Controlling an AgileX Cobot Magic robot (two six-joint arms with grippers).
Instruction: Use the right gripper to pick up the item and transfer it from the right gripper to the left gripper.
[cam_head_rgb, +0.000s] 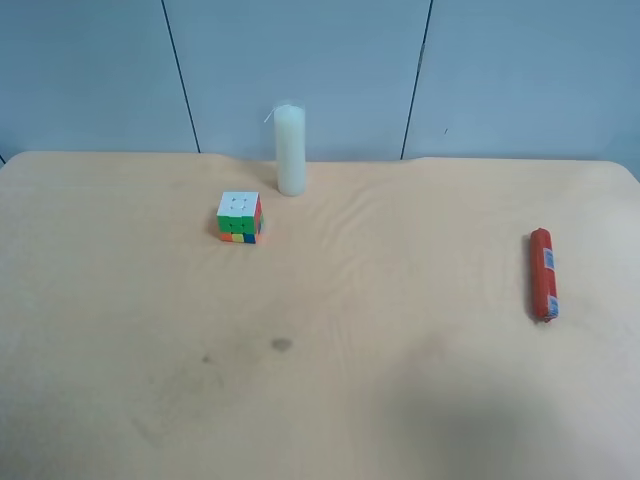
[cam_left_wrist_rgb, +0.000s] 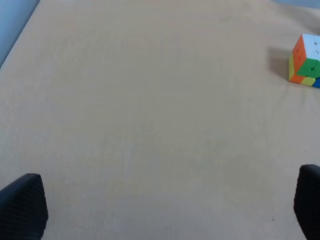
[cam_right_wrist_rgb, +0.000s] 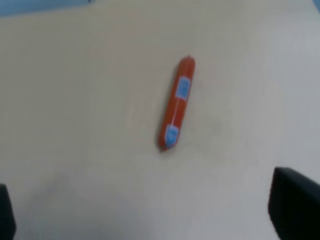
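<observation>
Item (cam_head_rgb: 543, 274) — slim red stick with a blue-and-white label, lying flat and loose on the bare table (cam_head_rgb: 380, 400) near the exterior high view's right edge, well apart from the puzzle cube (cam_head_rgb: 239, 217) and the upright white candle (cam_head_rgb: 290, 150); nothing grips it. Right gripper (cam_right_wrist_rgb: 150, 212) — jaws spread wide above the table, the item ahead of them and untouched, which reads as the approach before the pick; left gripper (cam_left_wrist_rgb: 165, 205) likewise spread and empty, presumably waiting to receive. Containers: none in view.
</observation>
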